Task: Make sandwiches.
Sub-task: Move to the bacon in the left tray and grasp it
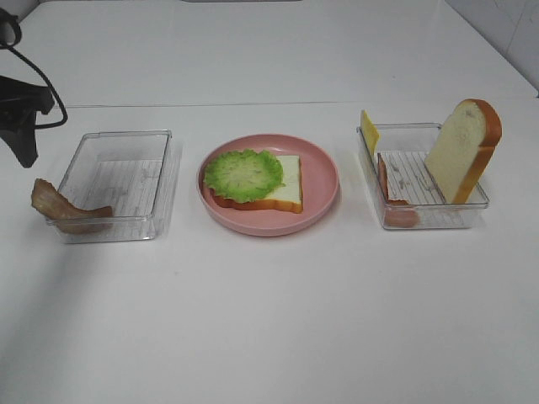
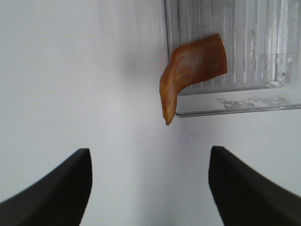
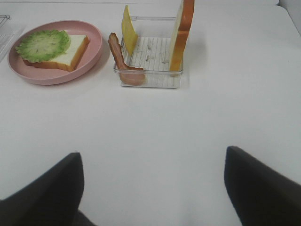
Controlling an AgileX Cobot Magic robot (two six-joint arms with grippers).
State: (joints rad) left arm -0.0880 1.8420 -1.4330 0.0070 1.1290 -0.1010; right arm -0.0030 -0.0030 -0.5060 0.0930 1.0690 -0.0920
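The partly built sandwich (image 1: 261, 181), a white square bread slice with orange-brown crust (image 1: 290, 189) under a green frilly lettuce leaf (image 1: 244, 172), lies on the round pink plate (image 1: 327, 177) at the middle of the white tabletop (image 1: 269, 320), judged central so that either arm can reach it. A reddish-brown bacon strip (image 1: 63, 206) drapes over the near corner of the left clear plastic tray (image 1: 126, 135), one end hanging outside, probably the easiest part to pinch. The left end effector (image 2: 149, 150) hovers before it, jaws wide and empty. The right end effector (image 3: 153, 153) is likewise wide and empty, well apart from the right clear plastic tray (image 1: 438, 217), where a second bread slice (image 1: 463, 151) leans upright near a yellow cheese slice (image 1: 369, 130) and a bacon strip (image 1: 389, 198). The cheese sits inside the rim. The right arm lies outside the high view; the left arm (image 1: 21, 109) is cut off at its edge.
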